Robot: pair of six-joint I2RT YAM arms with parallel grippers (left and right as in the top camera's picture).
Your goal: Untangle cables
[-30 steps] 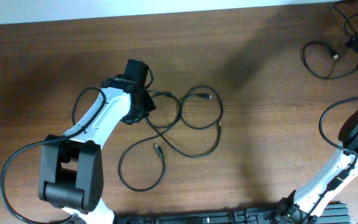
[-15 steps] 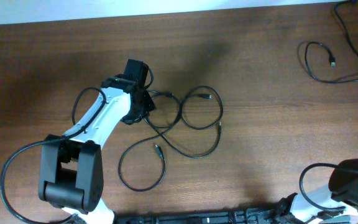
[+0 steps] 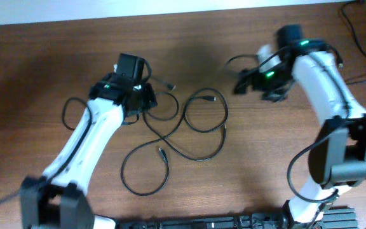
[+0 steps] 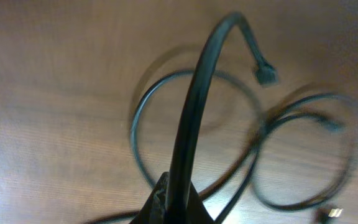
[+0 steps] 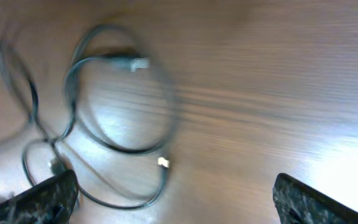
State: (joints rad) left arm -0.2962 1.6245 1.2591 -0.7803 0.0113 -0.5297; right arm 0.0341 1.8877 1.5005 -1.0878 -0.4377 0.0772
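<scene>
Well, the left gripper was pinched right down on one cord of the cables, jaws closed with only that strand between them. My read was that it was anchoring one end so the loops could be teased away from it. In the left wrist view the held cord ran from the jaws at 6 o'clock straight up to 12, then hooked over to 1 o'clock, where its plug end drooped back down. From overhead that free end poked out of the gripper toward 3 o'clock.

The rest of the cables lay flat on the table near its centre, a loose sprawl of overlapping rings rather than a tight knot. The long axis ran from the grip at 10 o'clock down to 4 o'clock, with one separate loop trailing off at 7.

Over at 2 o'clock of the sprawl hovered the right gripper, blurred but spread as wide as it went, holding nothing. Its wrist view showed both fingertips apart with bare wood between, and the rings lying off at 10 o'clock. It looked poised to take a second strand opposite the anchor.
</scene>
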